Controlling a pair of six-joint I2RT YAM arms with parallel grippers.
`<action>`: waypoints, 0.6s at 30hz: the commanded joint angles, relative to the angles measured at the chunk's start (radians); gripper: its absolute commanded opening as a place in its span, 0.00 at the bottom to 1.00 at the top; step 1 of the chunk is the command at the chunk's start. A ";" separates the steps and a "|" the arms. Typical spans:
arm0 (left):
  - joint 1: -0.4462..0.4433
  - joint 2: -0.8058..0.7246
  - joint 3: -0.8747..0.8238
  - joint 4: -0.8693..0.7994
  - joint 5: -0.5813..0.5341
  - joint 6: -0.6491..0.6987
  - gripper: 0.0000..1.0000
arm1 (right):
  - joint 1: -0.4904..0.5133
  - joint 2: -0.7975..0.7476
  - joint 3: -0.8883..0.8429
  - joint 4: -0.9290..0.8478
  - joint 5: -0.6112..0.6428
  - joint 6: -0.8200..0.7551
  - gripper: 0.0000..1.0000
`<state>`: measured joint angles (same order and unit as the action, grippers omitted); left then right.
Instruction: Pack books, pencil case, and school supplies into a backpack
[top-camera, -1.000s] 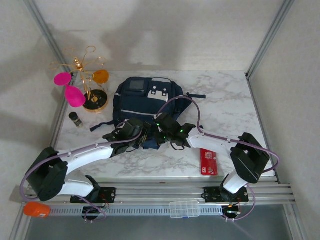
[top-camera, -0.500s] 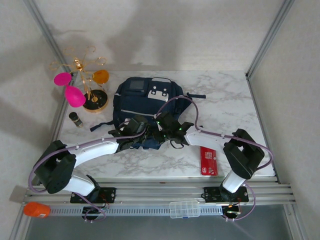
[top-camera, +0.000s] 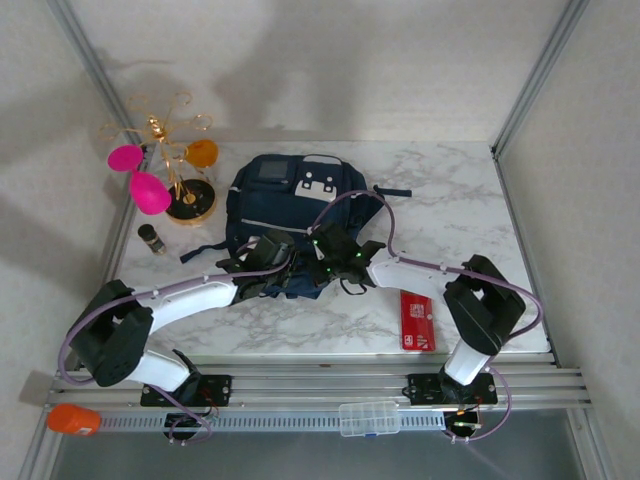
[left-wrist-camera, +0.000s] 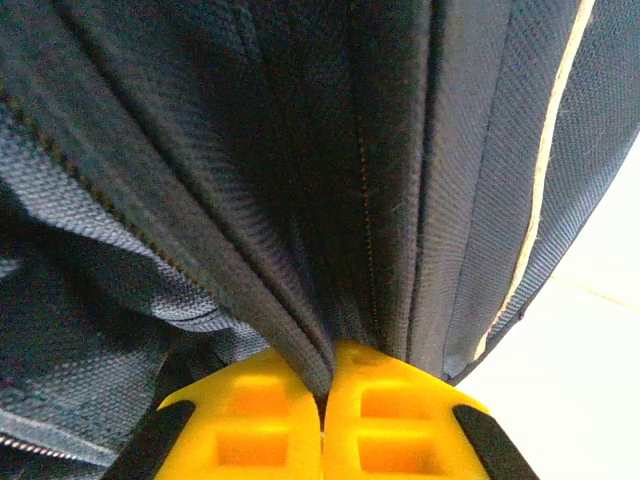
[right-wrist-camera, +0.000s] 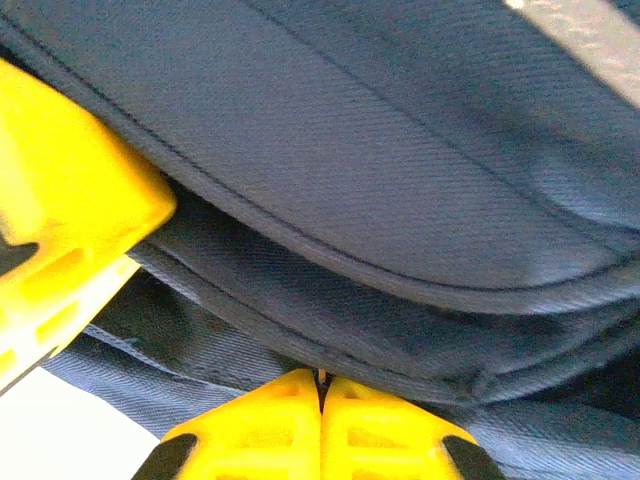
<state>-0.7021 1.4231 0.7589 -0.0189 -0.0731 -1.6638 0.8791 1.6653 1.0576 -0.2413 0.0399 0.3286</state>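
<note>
Left jaws have closed; they and right jaws pinch backpack (top-camera: 275, 205) fabric.

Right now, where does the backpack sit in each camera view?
Top external: backpack lies mid-way across the table.
Left wrist: its dark fabric folds, above the fingertips.
Right wrist: its navy fabric, across the top.
Shared landmark: left gripper shut on its near edge; yellow fingers at the right-wrist picture's left.

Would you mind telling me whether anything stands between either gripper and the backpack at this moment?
Nothing visible does. The left gripper and the right gripper are each shut directly on a fold of the backpack fabric at its near edge, side by side.
</note>
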 joint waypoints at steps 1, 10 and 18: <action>0.053 -0.072 -0.050 -0.071 -0.088 0.046 0.00 | -0.042 -0.083 -0.012 -0.109 0.124 0.032 0.00; 0.183 -0.254 -0.134 -0.145 0.019 0.263 0.00 | -0.178 -0.165 -0.103 -0.185 0.183 0.146 0.00; 0.262 -0.289 -0.114 -0.230 0.058 0.389 0.00 | -0.308 -0.085 -0.013 -0.145 0.211 0.138 0.00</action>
<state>-0.5125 1.1656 0.6487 -0.0917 0.1398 -1.3586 0.6865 1.5436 1.0241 -0.2539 0.0235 0.4385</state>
